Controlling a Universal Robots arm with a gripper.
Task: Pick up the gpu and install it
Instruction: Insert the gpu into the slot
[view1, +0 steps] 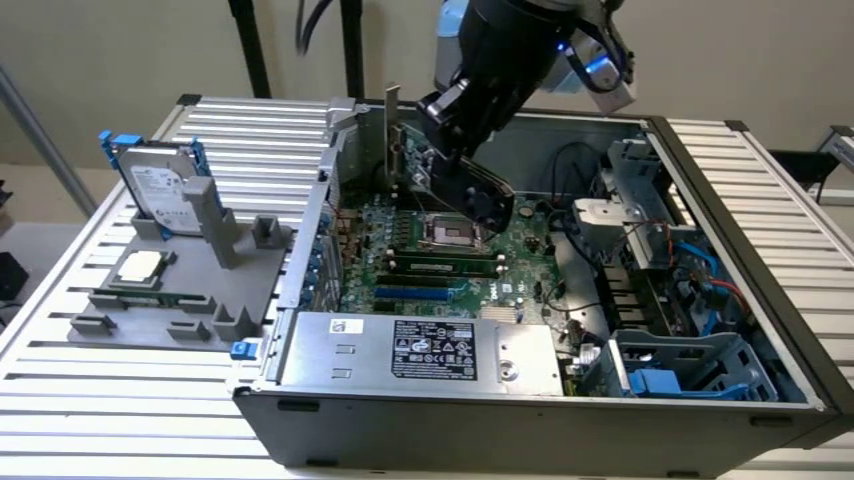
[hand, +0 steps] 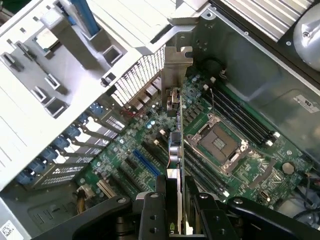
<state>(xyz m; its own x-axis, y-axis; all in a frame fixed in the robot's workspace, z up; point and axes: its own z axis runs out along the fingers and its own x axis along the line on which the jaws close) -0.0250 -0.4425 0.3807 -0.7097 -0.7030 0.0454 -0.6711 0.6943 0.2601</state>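
- Over the open computer case (view1: 441, 430), my gripper (view1: 455, 150) is clamped on the gpu (view1: 481, 198), fingers (hand: 150, 212) pinching its upper edge
- gpu hangs tilted above the motherboard (view1: 400, 215), near the CPU socket (view1: 450, 232), silver bracket (view1: 394, 125) toward the slotted wall

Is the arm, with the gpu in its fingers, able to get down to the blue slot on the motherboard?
Probably yes: the gpu hangs inside the open case, and nothing stands above the blue slot.

Exterior high over case (view1: 534, 430), wrist close, motherboard (hand: 145, 135) shared
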